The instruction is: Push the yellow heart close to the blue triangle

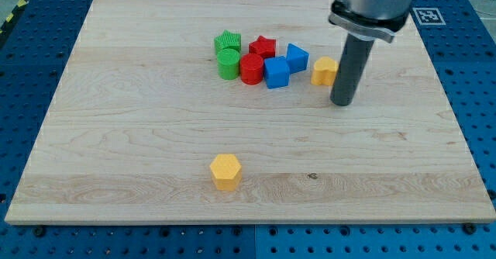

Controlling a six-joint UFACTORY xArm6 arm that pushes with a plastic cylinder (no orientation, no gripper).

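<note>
The yellow heart point(324, 70) lies at the upper right of the wooden board point(139, 127). Its right side is partly hidden by my rod. My tip point(342, 102) rests on the board just right of and slightly below the heart, touching it or nearly so. A blue block that looks like the triangle point(297, 57) sits a short gap to the heart's left. A blue cube point(277, 72) is next to it, lower left.
Left of the blue blocks is a tight cluster: a red star point(263, 47), a red cylinder point(251, 69), a green star point(228, 41) and a green cylinder point(228, 63). A yellow hexagon point(225, 171) lies alone near the view's bottom.
</note>
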